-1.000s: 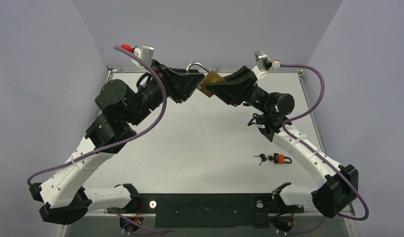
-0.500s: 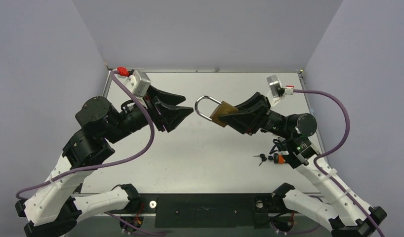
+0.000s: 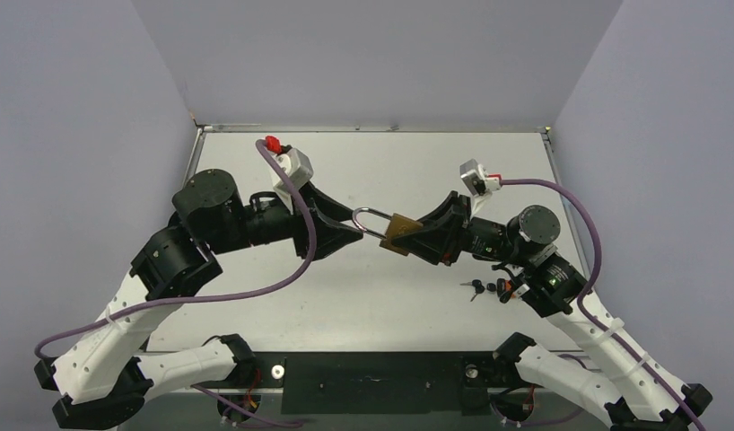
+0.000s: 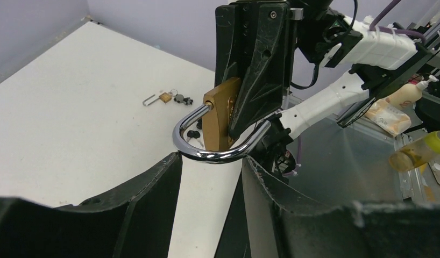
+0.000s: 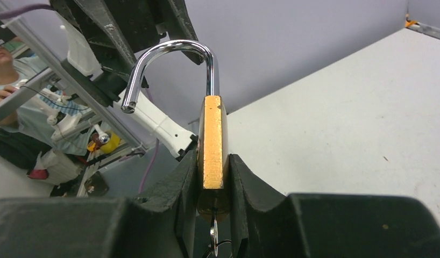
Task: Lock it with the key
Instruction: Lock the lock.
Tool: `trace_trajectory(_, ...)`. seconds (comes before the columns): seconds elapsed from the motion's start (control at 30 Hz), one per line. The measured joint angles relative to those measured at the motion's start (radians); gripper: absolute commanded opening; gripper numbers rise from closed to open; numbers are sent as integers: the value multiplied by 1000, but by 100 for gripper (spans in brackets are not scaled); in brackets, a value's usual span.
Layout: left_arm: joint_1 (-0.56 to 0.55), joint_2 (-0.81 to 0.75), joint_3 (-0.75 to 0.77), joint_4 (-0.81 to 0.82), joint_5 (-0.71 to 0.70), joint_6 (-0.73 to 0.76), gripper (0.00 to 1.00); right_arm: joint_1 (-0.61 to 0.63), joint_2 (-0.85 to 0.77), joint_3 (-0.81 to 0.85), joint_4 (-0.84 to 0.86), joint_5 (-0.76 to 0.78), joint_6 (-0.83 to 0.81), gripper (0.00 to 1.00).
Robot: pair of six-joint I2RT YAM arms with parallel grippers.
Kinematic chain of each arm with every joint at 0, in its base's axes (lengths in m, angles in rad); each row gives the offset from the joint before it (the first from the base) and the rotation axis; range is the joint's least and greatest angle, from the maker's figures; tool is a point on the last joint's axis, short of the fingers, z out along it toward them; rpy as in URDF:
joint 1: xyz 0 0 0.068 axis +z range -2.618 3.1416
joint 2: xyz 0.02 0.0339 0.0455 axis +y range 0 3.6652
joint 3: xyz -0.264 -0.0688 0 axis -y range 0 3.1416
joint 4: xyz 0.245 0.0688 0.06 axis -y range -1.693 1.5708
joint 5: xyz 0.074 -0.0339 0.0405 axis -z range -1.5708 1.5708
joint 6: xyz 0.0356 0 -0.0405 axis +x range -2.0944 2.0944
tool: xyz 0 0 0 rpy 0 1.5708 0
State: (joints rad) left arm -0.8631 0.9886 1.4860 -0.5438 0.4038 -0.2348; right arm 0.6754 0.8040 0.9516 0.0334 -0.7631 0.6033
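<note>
A brass padlock [image 3: 400,233] hangs in the air over the table's middle, with my right gripper [image 3: 421,237] shut on its body. Its chrome shackle [image 3: 367,220] stands open, the free end out of the body [image 5: 128,106]. A key [image 5: 213,235] sticks out of the padlock's underside between the right fingers. My left gripper [image 3: 354,228] is open, and its two fingertips [image 4: 177,159] sit at the shackle's bend [image 4: 213,156], which lies across them. In the right wrist view the padlock [image 5: 213,142] stands upright between the pads.
A small orange padlock with a bunch of keys [image 3: 500,287] lies on the table under the right forearm; the left wrist view shows a different, brass one. The table's back edge [image 3: 372,128] and walls are well behind both arms.
Both arms came down and toward me from the back of the table. The left gripper drew off the shackle, opened wider, then came back with its tips at the bend.
</note>
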Motion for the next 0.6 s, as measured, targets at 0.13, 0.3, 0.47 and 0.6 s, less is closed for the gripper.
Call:
trace_trajectory(0.13, 24, 13, 0, -51, 5, 10, 42, 0, -2, 3, -74, 39, -50, 0)
trace_trajectory(0.3, 91, 1, 1, -70, 33, -21, 44, 1, -5, 40, -190, 96, -122, 0)
trace_trajectory(0.47, 146, 19, 42, -68, 77, -97, 44, 12, -18, 77, -267, 137, -187, 0)
trace_trajectory(0.6, 147, 53, 72, -69, 80, -111, 44, 19, -29, 80, -279, 139, -203, 0)
